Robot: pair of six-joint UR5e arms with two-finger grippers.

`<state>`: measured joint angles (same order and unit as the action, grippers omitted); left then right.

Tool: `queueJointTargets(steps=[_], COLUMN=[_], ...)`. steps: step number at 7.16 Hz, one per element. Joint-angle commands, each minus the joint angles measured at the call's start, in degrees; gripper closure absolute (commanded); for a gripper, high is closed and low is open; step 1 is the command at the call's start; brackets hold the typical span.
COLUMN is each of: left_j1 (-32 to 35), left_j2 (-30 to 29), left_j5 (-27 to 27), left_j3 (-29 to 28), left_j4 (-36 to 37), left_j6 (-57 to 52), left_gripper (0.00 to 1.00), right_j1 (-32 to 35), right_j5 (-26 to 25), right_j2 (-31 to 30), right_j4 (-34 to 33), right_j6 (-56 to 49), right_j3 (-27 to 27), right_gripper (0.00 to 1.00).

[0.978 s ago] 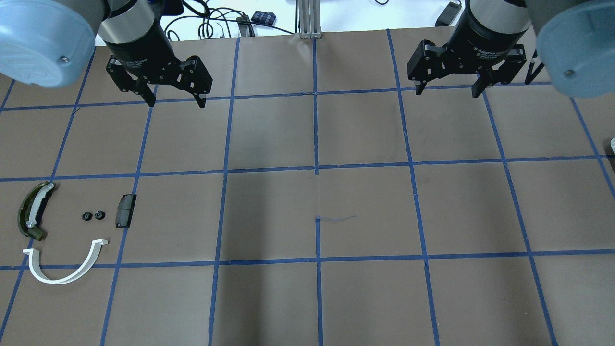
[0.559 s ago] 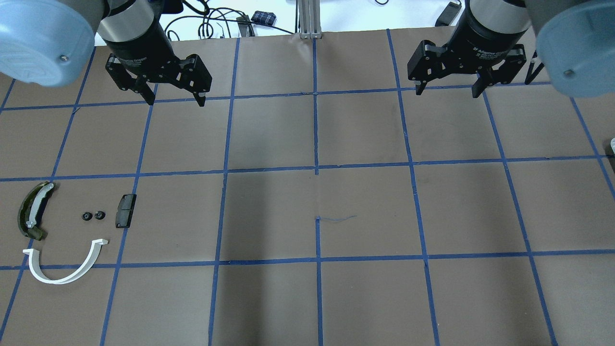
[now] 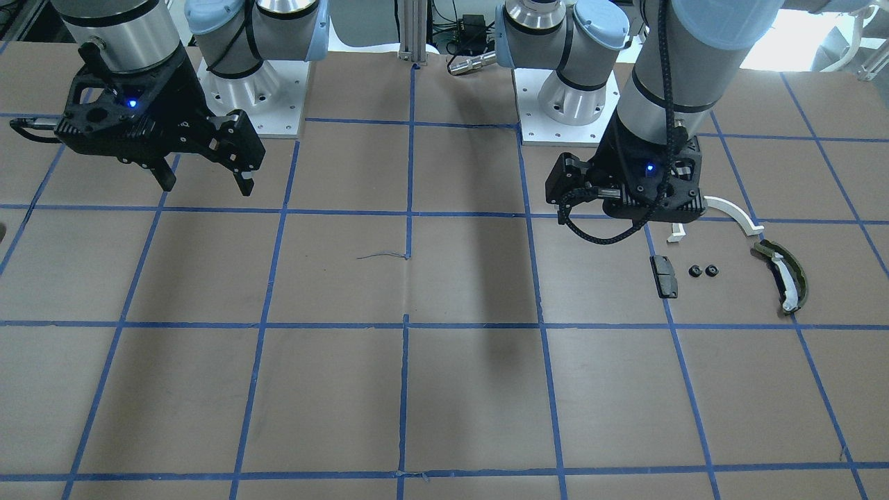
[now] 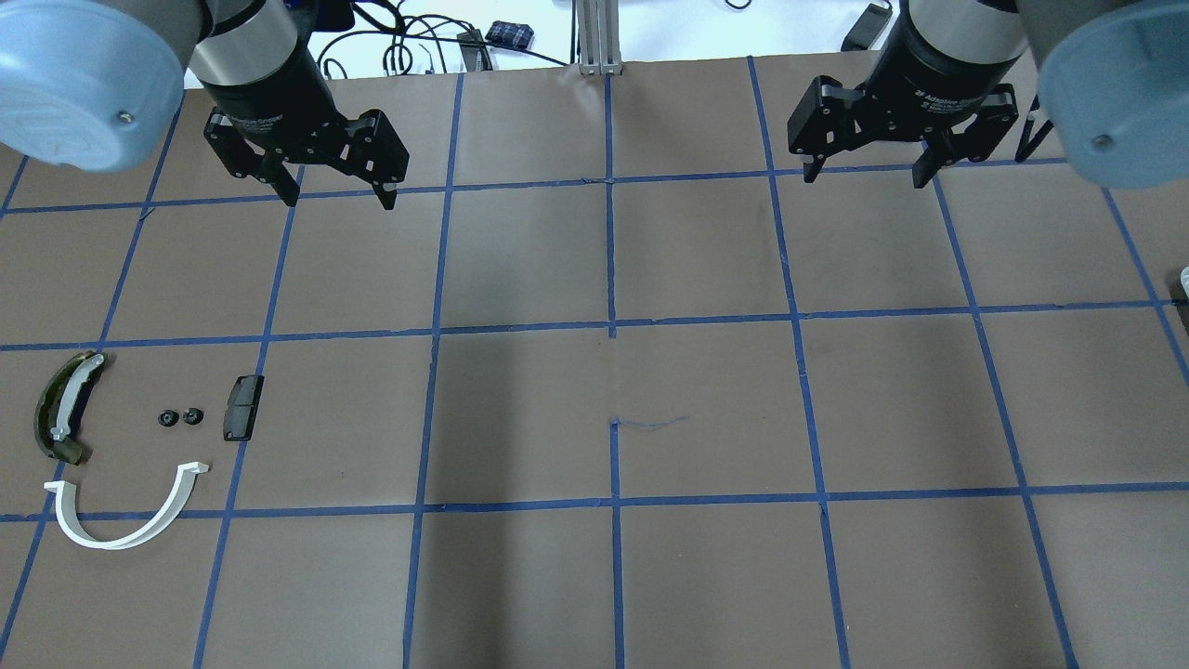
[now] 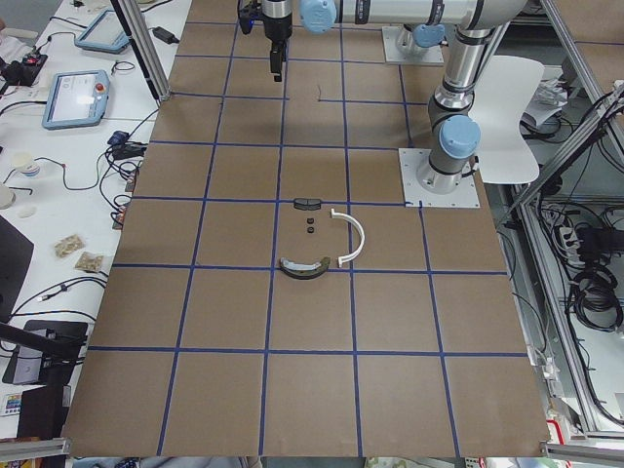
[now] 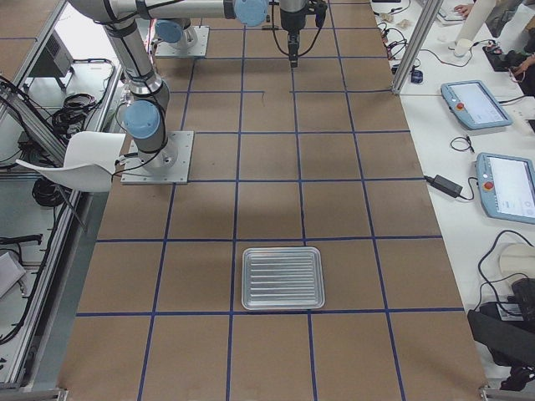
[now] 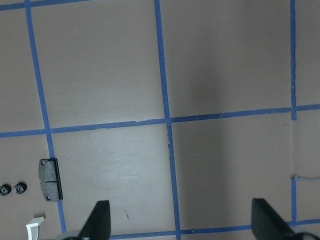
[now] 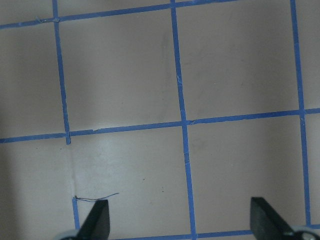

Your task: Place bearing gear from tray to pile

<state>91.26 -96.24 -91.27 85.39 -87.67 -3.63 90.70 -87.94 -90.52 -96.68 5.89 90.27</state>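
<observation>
The pile lies on the table's left side: a white half-ring arc (image 4: 125,516), an olive-green shoe (image 4: 63,406) and a dark block (image 4: 242,407). Two small black bearing gears (image 4: 167,418) (image 4: 192,415) lie side by side between the shoe and the block; they also show in the front view (image 3: 701,271). The ribbed metal tray (image 6: 282,277) shows only in the exterior right view and looks empty. My left gripper (image 4: 339,199) is open and empty, high above the table behind the pile. My right gripper (image 4: 866,178) is open and empty at the back right.
The table is brown paper with a blue tape grid. Cables and a metal post (image 4: 594,37) sit past its far edge. The left wrist view shows the block (image 7: 51,179) and the gears (image 7: 20,188) at its lower left.
My left gripper has not moved. The right gripper and the parts have not moved.
</observation>
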Motion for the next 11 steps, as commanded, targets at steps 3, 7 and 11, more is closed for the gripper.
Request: queueJointTargets(steps=[3,7,11], left_j1=[-0.03,0.14,0.67], left_j2=[0.88,1.94,1.94], left_j5=[-0.22,-0.31,-0.66], left_j3=[0.39,0.31,0.13], left_j4=[0.31,0.22,0.22], left_j6=[-0.32,-0.33,-0.24], left_gripper=[0.00,0.00,0.00], right_j1=[0.00,-0.09,-0.09], right_j5=[0.05,-0.04,-0.04], right_j2=[-0.01,0.08,0.08], right_j4=[0.00,-0.18,-0.18], right_j6=[0.00,0.00,0.00], right_j3=[0.00,-0.35,-0.36], right_gripper=[0.00,0.00,0.00])
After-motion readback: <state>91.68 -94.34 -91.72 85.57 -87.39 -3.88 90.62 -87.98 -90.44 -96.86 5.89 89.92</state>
